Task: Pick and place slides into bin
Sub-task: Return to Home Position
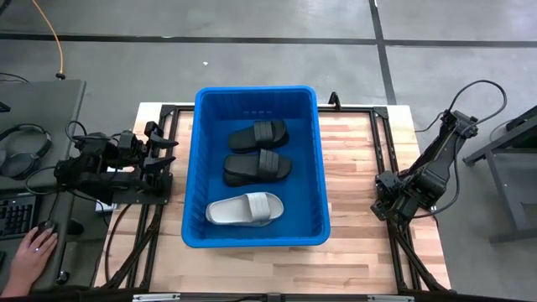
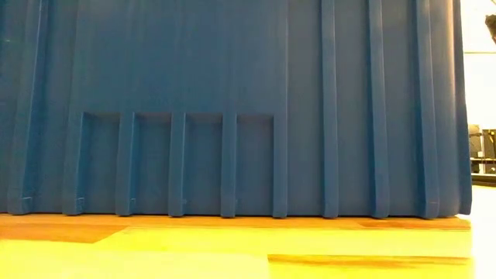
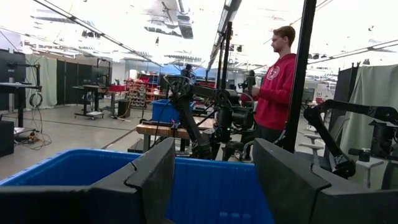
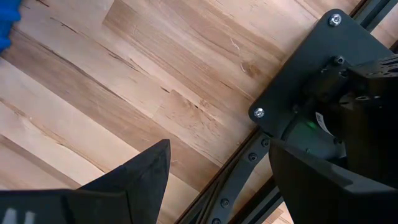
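**High view, dial centred on the table.** The large rectangular bright blue plastic bin (image 1: pixel 198 168) stands at the middle of the pale plank-topped wooden table (image 1: pixel 361 151), its long axis running from 12 to 6 o'clock.

Three slides lie on its floor:
- one black rubber slide (image 1: pixel 258 134) lies toward 12 o'clock
- a second black rubber slide (image 1: pixel 258 165) lies just beside it at the centre
- a light grey rubber slide (image 1: pixel 245 209) lies toward 6 o'clock, apart from the black pair

The left gripper (image 1: pixel 159 149) sits at 9 o'clock, near the bin's wall, with its arm folded over its base. Its jaws stand wide and hold nothing (the left wrist view looks between them across the bin's rim).

The right gripper (image 1: pixel 390 200) sits between 3 and 4 o'clock, well apart from the bin. It points down at bare wood beside a black base plate (image 4: pixel 323 68), jaws likewise wide and empty.

**Low view.** The bin's ribbed wall spans nearly the whole width and blocks the slides and most of both arms from sight.

**Surroundings.**
- A grey desk (image 1: pixel 50 105) off the table at 9 o'clock carries black headphones (image 1: pixel 23 147) and a keyboard (image 1: pixel 10 220).
- A person's hand (image 1: pixel 33 247) rests beside the keyboard at 8 o'clock.
- An orange cable (image 1: pixel 54 38) crosses the floor at 11 o'clock.
- In the left wrist view, a person in a red hooded top (image 3: pixel 277 84) stands beyond the bin, behind further dark arms (image 3: pixel 217 118) and a black upright post (image 3: pixel 301 74).
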